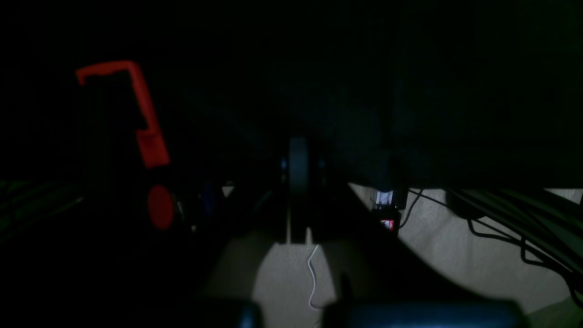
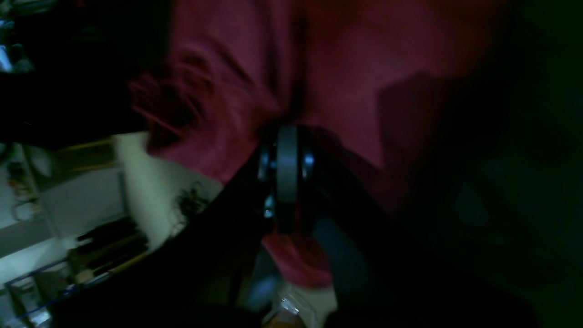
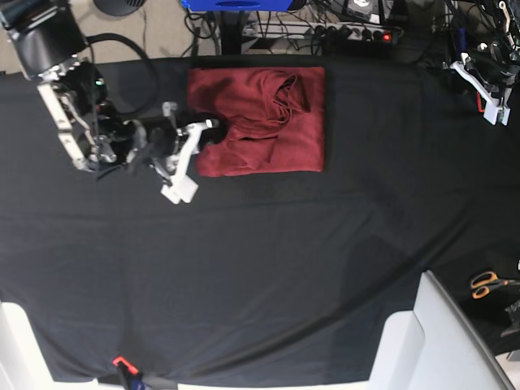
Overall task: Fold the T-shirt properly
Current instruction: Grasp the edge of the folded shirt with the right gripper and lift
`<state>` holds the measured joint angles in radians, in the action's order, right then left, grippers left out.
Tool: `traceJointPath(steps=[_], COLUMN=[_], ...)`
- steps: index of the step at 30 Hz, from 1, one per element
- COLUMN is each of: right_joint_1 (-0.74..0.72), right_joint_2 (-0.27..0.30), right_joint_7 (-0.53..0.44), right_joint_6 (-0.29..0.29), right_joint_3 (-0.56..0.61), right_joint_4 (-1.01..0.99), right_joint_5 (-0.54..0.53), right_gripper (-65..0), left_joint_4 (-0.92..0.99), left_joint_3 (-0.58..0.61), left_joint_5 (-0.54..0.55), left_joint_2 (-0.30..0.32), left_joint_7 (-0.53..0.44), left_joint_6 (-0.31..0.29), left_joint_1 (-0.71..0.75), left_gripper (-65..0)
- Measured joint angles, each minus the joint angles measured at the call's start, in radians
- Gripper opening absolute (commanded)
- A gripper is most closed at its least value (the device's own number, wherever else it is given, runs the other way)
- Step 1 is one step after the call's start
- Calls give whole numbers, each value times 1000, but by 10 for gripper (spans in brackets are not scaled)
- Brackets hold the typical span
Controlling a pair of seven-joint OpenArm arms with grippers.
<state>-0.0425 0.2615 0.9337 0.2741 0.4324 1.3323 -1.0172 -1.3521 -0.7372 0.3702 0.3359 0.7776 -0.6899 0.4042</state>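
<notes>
The dark-red T-shirt lies on the black table cloth at the back middle, folded into a rough rectangle with loose folds on top. My right gripper is at the shirt's left edge. In the right wrist view its fingers are pressed together, and the red cloth bunches at their tips. My left gripper sits far off at the back right corner, away from the shirt. The left wrist view is very dark; there the gripper is shut and holds nothing.
Orange-handled scissors lie at the right edge. A white panel stands at the front right. A power strip and cables run behind the table. A red clamp shows beside the left gripper.
</notes>
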Motion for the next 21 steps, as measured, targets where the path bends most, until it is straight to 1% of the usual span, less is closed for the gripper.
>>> traceJointPath(steps=[3,8,10,12,15,17,19,21], right_joint_1=[-14,-24,-32,-45,-84,-108,-137,-165], right_joint_2=[-28,-105,-130,-149,-187,-222,-248,-262], right_joint_7=[0,8,3,19,30,18,-10,-37], right_joint_6=[1,3,5,1,2,4,3,2], right_joint_3=[0,0,0,1,49,82,127,186], right_joint_4=[-21,-26,-26,-27,-80,-130,-182,-221], right_joint_5=[93,142,165,194,221,210,209,211], right_gripper=[-636,-636,-636,-636,-636,-636,-636,-636], left_joint_4=[0,0,0,0,0,0,0,0], left_joint_3=[0,0,0,0,0,0,0,0], left_joint_5=[0,0,0,1,0,3,2,0], left_joint_2=[0,0,0,0,0,0,0,0], left_joint_7=[0,0,0,0,0,0,0,0], left_joint_6=[0,0,0,0,0,0,0,0], left_joint_1=[0,0,0,0,0,0,0,1], left_gripper=[-650,-650,-650,-650,-650,-650,-650,-650])
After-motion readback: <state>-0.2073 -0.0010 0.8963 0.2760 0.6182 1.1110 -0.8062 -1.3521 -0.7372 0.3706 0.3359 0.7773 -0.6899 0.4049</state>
